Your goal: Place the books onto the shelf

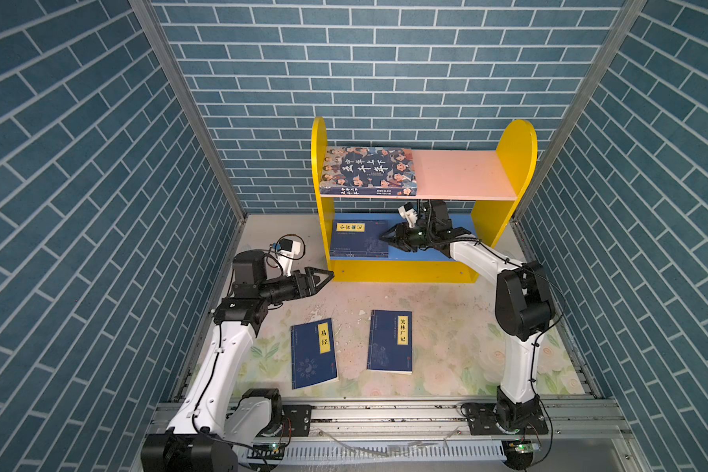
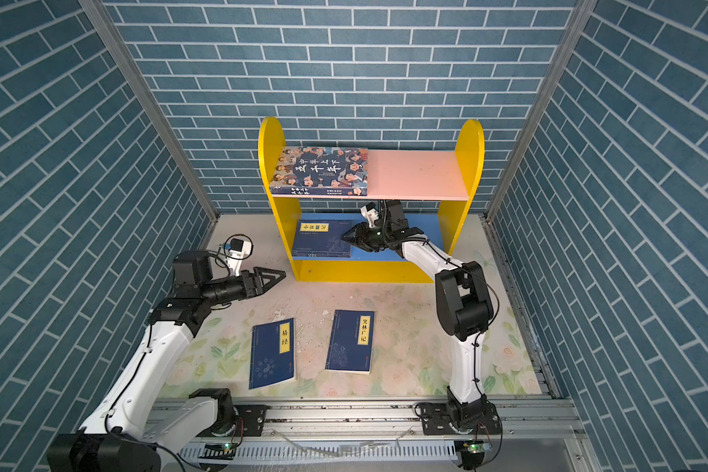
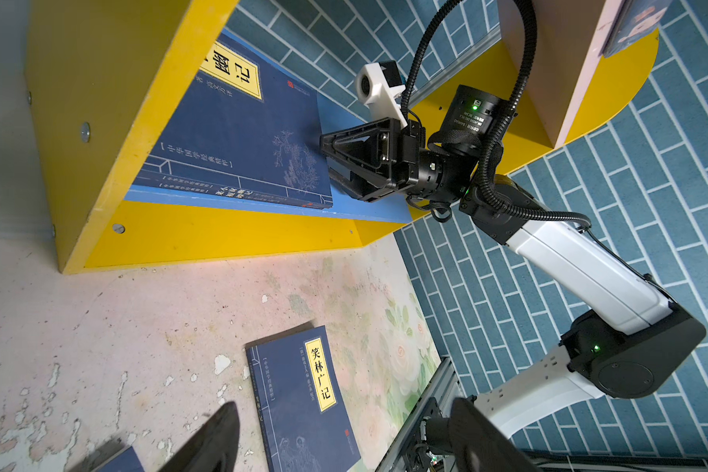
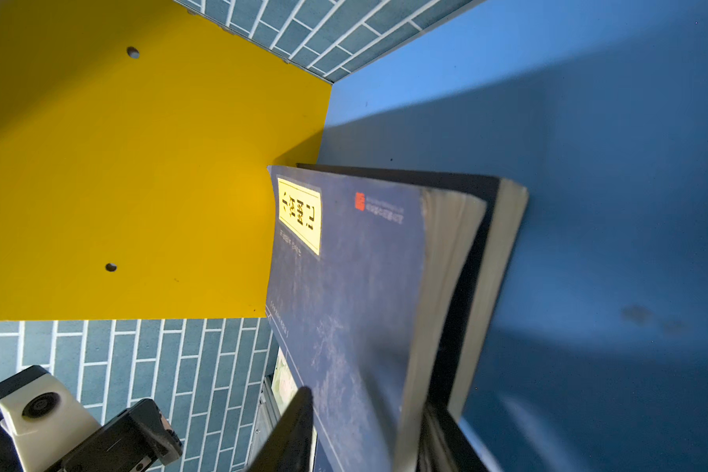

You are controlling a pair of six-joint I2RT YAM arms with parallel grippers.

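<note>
Navy books (image 1: 358, 241) on blue board (image 4: 589, 122), pink board (image 1: 458, 171) overhead, right fingers (image 3: 328, 144) parted at edge, left fingers (image 3: 215, 441) wide

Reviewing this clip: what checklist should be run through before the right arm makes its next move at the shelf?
1. Top navy book seated on blue lower board: ok, flat atop a second navy book.
2. Right gripper clear of it: cannot tell; jaws straddle its edge.
3. Left gripper free: ok, open and empty.
4. Cartoon book on pink upper board: ok.
5. Table cleared: not ok; the 易经 book and the 笑林广记 book lie flat there.
</note>
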